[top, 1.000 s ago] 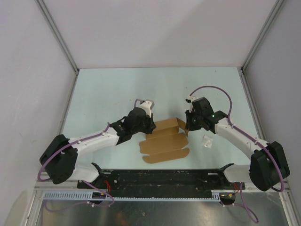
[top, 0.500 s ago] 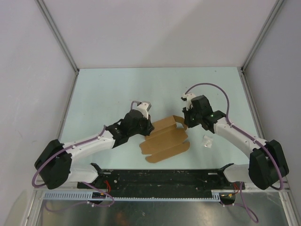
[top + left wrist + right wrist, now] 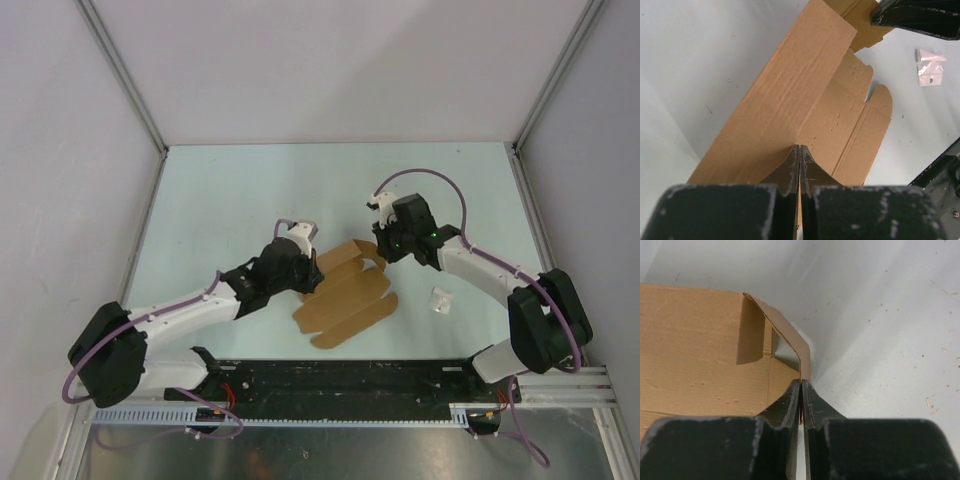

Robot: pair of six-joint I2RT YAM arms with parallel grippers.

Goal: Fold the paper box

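The paper box (image 3: 345,298) is a flat brown die-cut sheet lying mid-table, skewed. Its far panel (image 3: 790,95) is tilted up. My left gripper (image 3: 309,272) is at the sheet's left end; in the left wrist view it (image 3: 800,148) is shut on the cardboard's edge, a thin brown strip showing between its fingers. At the sheet's far right corner is my right gripper (image 3: 381,254). In the right wrist view it (image 3: 801,381) is shut on a curled end flap (image 3: 790,337) standing up off the paper box (image 3: 690,350).
A small white plastic packet (image 3: 440,300) lies on the table right of the sheet, also in the left wrist view (image 3: 930,67). A black rail (image 3: 340,378) runs along the near edge. Grey walls enclose the table on three sides.
My right gripper has moved left and away from me with the flap. The left gripper has shifted slightly nearer. The sheet has turned, its right end swinging farther back.
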